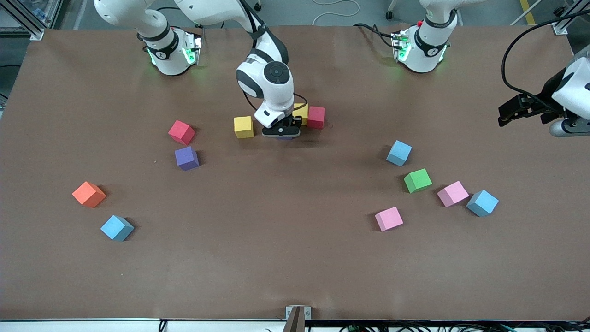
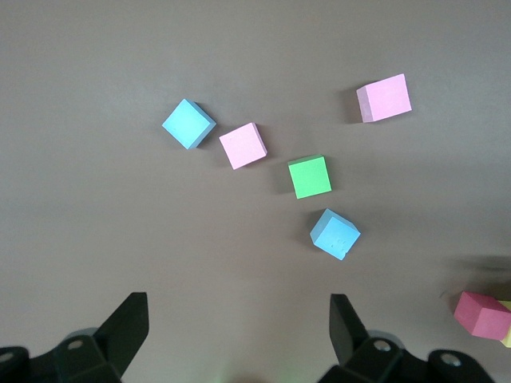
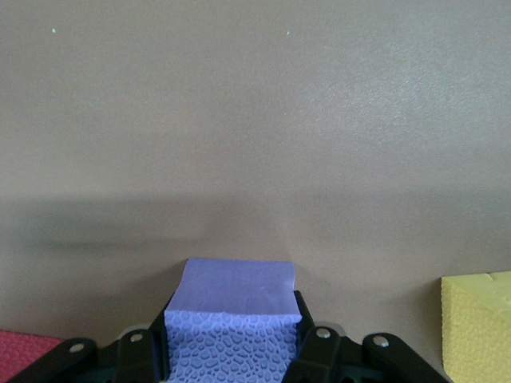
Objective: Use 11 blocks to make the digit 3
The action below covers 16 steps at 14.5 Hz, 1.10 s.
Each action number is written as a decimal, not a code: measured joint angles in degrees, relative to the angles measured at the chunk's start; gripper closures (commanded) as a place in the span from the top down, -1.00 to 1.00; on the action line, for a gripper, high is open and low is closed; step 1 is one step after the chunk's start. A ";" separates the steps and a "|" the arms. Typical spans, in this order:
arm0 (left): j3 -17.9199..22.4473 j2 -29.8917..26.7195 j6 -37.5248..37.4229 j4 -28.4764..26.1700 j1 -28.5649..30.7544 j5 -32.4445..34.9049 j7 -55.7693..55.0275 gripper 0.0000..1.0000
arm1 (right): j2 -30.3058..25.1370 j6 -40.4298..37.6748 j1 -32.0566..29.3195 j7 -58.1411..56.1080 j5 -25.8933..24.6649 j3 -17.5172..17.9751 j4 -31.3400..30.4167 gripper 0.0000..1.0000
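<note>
Purple matte foam cube is clamped in the right gripper, low between the yellow foam cube and red foam cube, probably extending a row. Left gripper waits, fingers apart, above the table's left-arm end.

- An orange cube sits alone on the table at about eight o'clock from the table's middle in the front view, toward the right arm's end, one corner turned to the camera.
- The matte brown table cover fills nearly the whole front view, lightly creased.
- A small metal bracket is fixed to the table's near edge at six o'clock.
- Black cables run under that edge, from six toward four o'clock.
- Aluminium frame posts stand at the corners, one at ten o'clock, one at two o'clock.
- Grey floor shows at twelve o'clock.
</note>
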 measured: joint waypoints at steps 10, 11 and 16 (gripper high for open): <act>-0.24 -0.03 0.18 -0.02 0.00 0.00 0.00 1.00 | -0.02 -0.52 0.57 -0.03 0.00 -0.05 0.08 -0.99; -0.24 -0.02 0.25 -0.04 0.00 0.00 0.00 1.00 | -0.02 -0.61 0.60 -0.03 0.00 -0.05 0.09 -0.99; -0.24 0.08 0.66 -0.23 0.00 0.00 0.00 1.00 | -0.02 -0.74 0.66 -0.05 0.00 -0.05 0.12 -0.85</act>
